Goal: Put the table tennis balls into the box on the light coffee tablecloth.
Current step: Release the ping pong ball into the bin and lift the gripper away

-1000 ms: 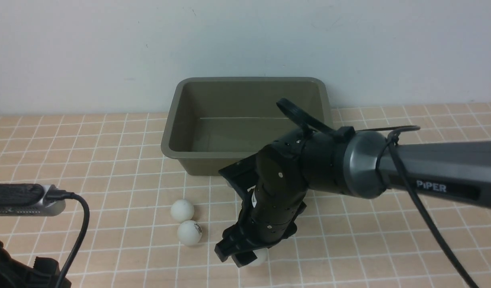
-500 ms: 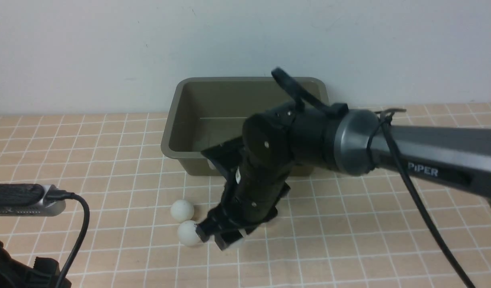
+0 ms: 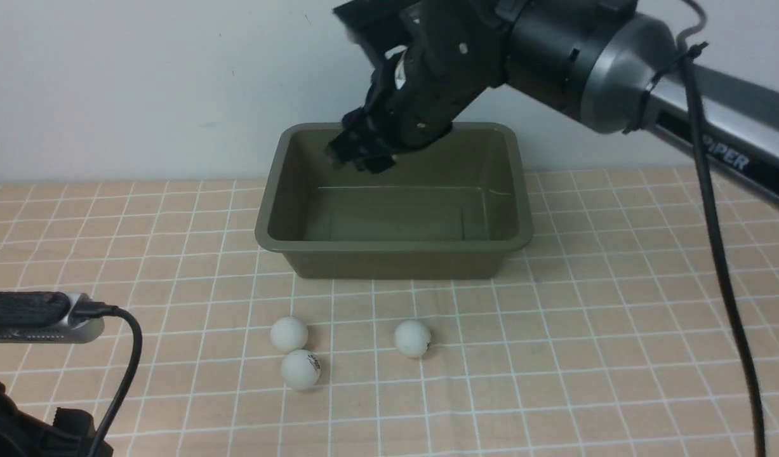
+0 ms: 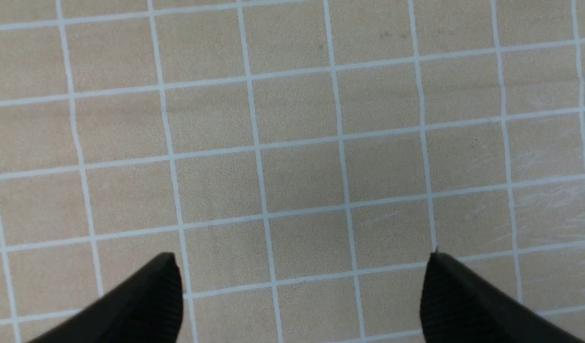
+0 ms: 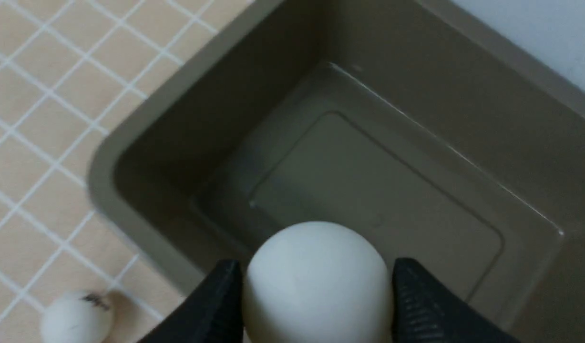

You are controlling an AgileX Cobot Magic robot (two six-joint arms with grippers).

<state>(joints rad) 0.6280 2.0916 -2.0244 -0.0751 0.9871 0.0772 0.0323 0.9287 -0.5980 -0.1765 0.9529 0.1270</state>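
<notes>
Soft, even light; faint shadows. Ball (image 5: 316,281) between the fingers (image 5: 211,309) slightly blurred; box (image 5: 225,105) interior dim, thin highlight along floor edge.

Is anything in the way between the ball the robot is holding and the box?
No, nothing visible. The ball, pinched in the right jaws, hangs over the open box. The box has no lid and nothing inside, so only air lies below the ball.
</notes>
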